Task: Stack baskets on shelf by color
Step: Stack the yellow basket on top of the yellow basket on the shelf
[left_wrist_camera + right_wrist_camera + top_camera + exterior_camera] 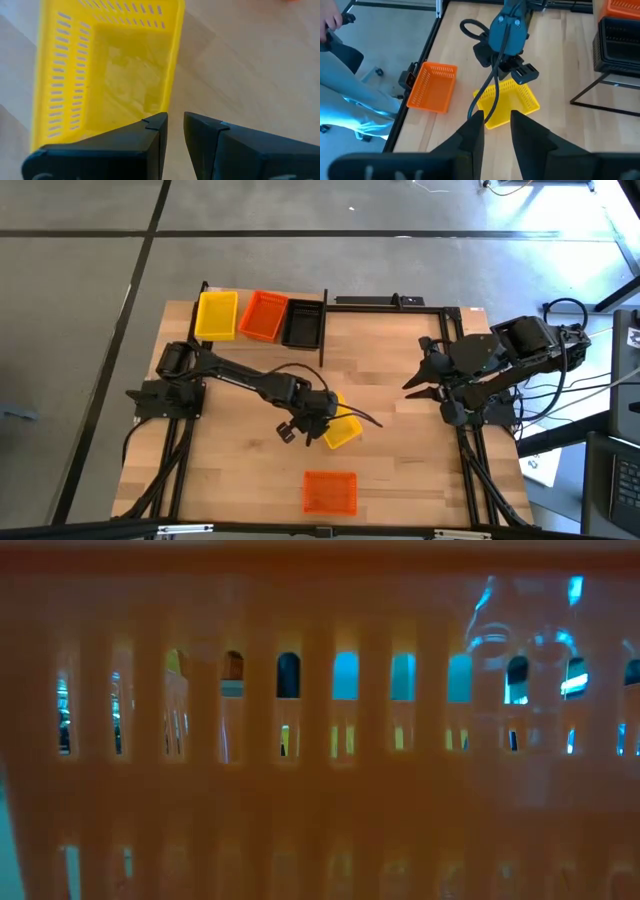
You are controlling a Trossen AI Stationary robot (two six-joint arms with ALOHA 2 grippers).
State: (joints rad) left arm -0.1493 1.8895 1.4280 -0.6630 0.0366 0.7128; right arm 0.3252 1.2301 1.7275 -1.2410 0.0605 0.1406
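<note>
A yellow basket (345,430) lies mid-table, its floor on the wood. My left gripper (175,120) hangs just above one corner of this basket (125,75), its fingers a narrow gap apart with only bare table showing between them. An orange basket (330,492) sits by the near edge and its wall (320,790) fills the low view. On the shelf (390,302) at the far edge stand a yellow (216,315), an orange (263,315) and a black basket (303,325) side by side. My right gripper (496,117) waits at the table's right, slightly open.
The shelf's black bars run along the far edge; its right part shows bare bars. Bare wood lies between the yellow basket and my right gripper (415,370). A person's hand (330,20) shows beyond the table's near edge. The left arm's cable loops above the yellow basket (507,102).
</note>
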